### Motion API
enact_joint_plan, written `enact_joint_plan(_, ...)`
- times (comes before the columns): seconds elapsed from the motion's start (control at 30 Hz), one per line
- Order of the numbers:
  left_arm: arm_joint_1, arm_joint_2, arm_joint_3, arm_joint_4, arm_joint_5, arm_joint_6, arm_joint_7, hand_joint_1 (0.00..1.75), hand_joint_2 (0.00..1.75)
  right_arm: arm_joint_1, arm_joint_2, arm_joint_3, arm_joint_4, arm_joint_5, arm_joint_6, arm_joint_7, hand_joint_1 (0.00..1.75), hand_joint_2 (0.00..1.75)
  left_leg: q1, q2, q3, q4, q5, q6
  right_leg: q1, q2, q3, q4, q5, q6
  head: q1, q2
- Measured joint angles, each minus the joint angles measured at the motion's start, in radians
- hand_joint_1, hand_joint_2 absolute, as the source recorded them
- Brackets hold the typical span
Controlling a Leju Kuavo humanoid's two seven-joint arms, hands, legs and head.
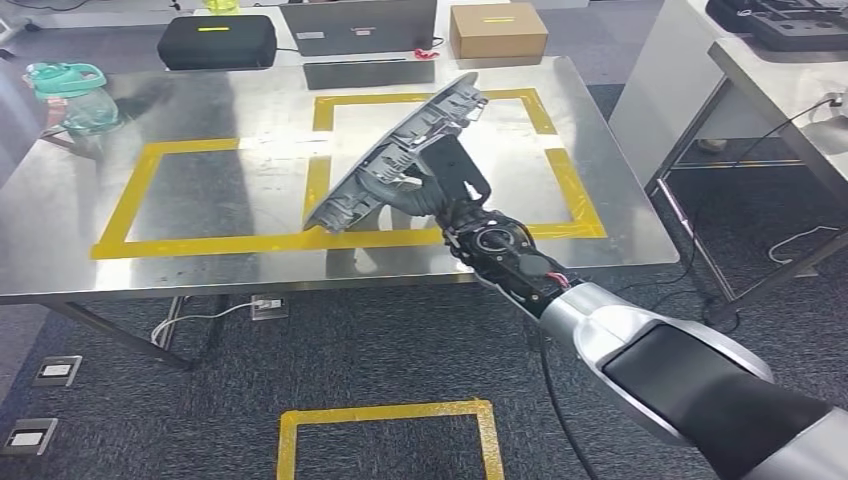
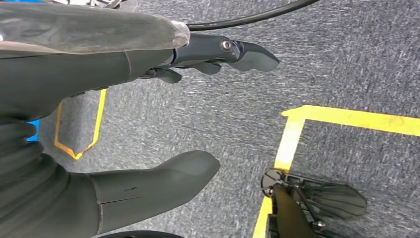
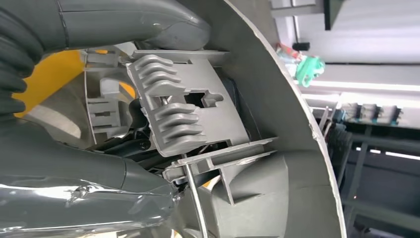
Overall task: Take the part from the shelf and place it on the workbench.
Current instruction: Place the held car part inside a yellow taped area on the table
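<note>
the steel counter (image 1: 200, 250) carries yellow tape rectangles (image 1: 230, 240). over its near edge, above the right-hand rectangle, the long grey ribbed part (image 1: 400, 155) hangs tilted, gripped from beneath by the right hand (image 1: 450, 190); whether its low end touches the counter i cannot tell. the left hand (image 2: 163, 114) hangs over carpet, fingers apart, holding nothing.

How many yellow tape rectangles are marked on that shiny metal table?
2. One large yellow tape rectangle lies on the table's left part; a second lies to its right, partly hidden behind the held grey plastic part.
</note>
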Motion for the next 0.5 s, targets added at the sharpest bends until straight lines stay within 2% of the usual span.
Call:
enact_joint_plan(0.3, 0.001, 0.004, 0.0, 0.0, 0.004, 0.001, -0.006, 0.0, 1.75, -0.004, -0.018, -0.05, 0.026, -0.032, -0.047, -0.001, 1.75, 1.75, 0.0, 0.0, 0.0, 0.0, 0.0, 0.0, 0.0, 0.0, 0.0, 0.0, 0.0, 0.0, 0.0, 0.0)
enact_joint_plan(0.5, 0.002, 0.006, -0.006, 0.0, 0.004, -0.002, -0.014, 0.0, 1.75, -0.004, -0.042, -0.077, 0.037, -0.039, -0.116, 0.003, 1.75, 1.75, 0.0, 0.0, 0.0, 0.0, 0.0, 0.0, 0.0, 0.0, 0.0, 0.0, 0.0, 0.0, 0.0, 0.0)
